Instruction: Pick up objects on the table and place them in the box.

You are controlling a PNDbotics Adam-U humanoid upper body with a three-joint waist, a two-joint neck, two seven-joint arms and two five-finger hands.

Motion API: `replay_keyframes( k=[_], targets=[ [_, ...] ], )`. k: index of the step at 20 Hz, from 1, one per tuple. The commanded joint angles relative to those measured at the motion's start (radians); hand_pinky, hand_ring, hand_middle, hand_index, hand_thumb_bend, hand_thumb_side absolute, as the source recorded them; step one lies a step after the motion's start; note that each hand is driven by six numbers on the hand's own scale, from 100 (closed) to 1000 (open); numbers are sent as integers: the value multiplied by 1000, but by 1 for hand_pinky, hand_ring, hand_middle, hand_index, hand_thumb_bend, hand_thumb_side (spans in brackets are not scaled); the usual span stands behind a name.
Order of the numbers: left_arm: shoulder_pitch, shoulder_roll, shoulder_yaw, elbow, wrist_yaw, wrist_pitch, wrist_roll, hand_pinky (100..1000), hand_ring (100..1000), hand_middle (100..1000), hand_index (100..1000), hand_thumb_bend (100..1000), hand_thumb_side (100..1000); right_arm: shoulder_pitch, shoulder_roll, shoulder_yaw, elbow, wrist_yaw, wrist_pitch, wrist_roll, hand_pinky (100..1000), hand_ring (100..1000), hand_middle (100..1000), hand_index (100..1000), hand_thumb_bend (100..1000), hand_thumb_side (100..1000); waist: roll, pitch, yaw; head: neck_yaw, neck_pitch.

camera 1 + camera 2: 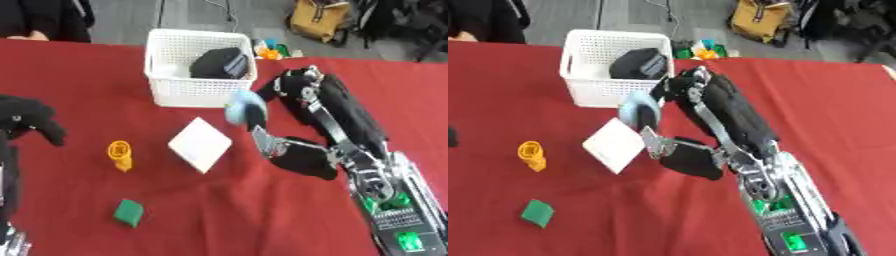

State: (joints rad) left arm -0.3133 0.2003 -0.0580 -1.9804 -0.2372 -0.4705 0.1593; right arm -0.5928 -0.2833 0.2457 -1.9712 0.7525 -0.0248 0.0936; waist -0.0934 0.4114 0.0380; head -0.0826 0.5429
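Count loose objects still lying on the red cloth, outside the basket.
3: a white square piece nearest the white basket, an orange piece to its left, and a green block nearest the robot. The right hand holds a light-blue object; its arm may hide more.

Your red table (105, 70) carries a white basket (175, 85), white pad (200, 145), orange piece (120, 155) and green block (129, 212).
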Motion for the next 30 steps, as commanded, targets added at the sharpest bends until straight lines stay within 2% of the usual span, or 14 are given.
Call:
replay_keyframes(
  k=[1,9,10,11,19,30],
  targets=[
    [-5,6,-4,-20,3,-1,-5,334,446,545,714,100,877,-45,-47,-16,-2,-29,18,-16,175,578,100,460,100,466,6,-29,4,-16,-13],
    [-7,4,-12,-20,12,-2,-15,333,446,546,713,100,878,-149,-88,-25,95,-46,24,-60,187,578,100,457,100,465,6,-29,25,-48,-21],
    [-7,3,-13,-20,13,-2,-17,333,446,545,713,100,878,-160,-92,-26,107,-47,23,-66,190,578,100,456,100,427,6,-29,27,-52,-22],
    [-7,3,-14,-20,14,-2,-18,333,446,546,713,100,878,-171,-97,-27,120,-47,22,-74,190,578,100,456,100,465,6,-28,29,-56,-23],
    [-12,1,-25,-20,25,-4,-33,332,446,546,713,100,878,-257,-131,-30,246,-41,6,-132,196,576,100,454,100,468,6,-24,55,-88,-40],
    [-29,-6,-43,-20,45,-12,-56,332,446,547,714,100,875,-360,-143,-27,462,2,-41,-202,197,579,100,455,100,482,7,-10,104,-135,-66]
  ],
)
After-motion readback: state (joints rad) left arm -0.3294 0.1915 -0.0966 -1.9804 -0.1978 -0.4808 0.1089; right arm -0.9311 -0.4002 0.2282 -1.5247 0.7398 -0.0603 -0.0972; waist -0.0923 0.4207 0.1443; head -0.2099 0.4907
